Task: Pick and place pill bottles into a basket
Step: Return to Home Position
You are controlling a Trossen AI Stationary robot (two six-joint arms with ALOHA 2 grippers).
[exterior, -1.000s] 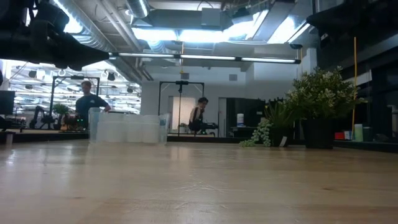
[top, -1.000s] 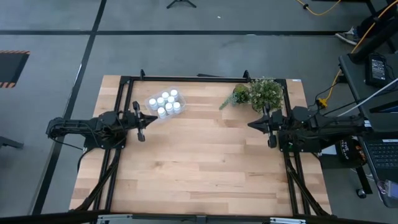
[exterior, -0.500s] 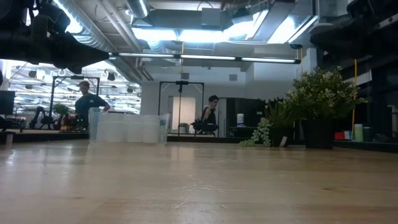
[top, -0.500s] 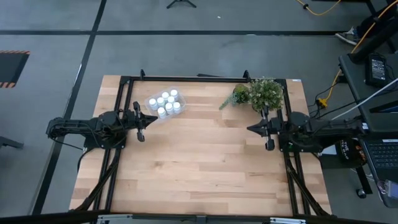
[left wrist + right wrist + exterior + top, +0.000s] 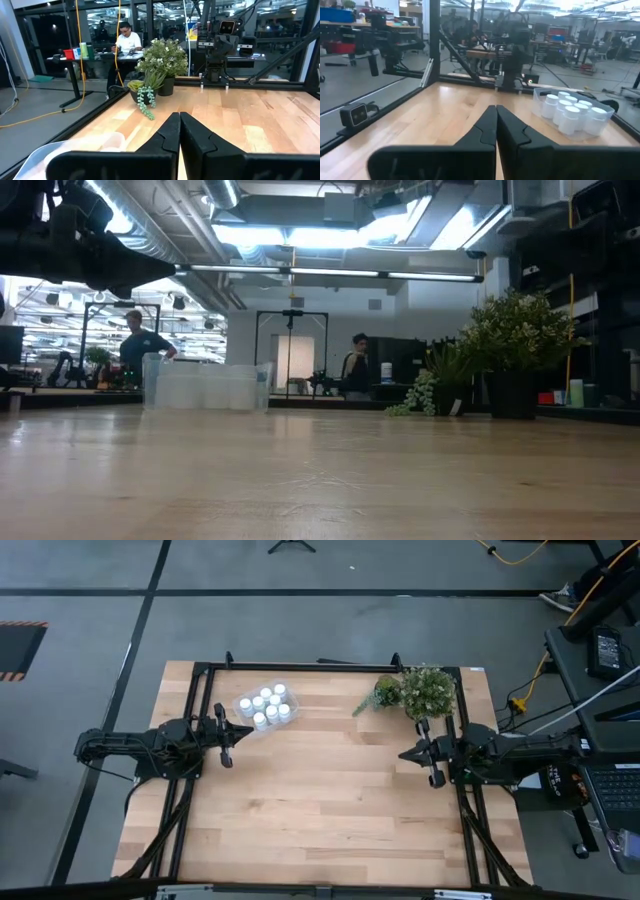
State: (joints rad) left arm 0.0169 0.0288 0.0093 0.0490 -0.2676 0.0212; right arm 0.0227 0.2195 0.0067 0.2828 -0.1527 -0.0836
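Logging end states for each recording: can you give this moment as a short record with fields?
pill bottles: eight, all standing in the basket
basket: left half of the table, near its far edge
left gripper: shut, empty, close beside the basket
right gripper: shut, empty, right side of the table, near the plant

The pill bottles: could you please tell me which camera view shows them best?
The high view: all eight pill bottles show from above, caps countable, inside the basket. The right wrist view shows them side-on, overlapping. The low view shows mainly the basket's clear wall; the left wrist view, a blurred edge at most.
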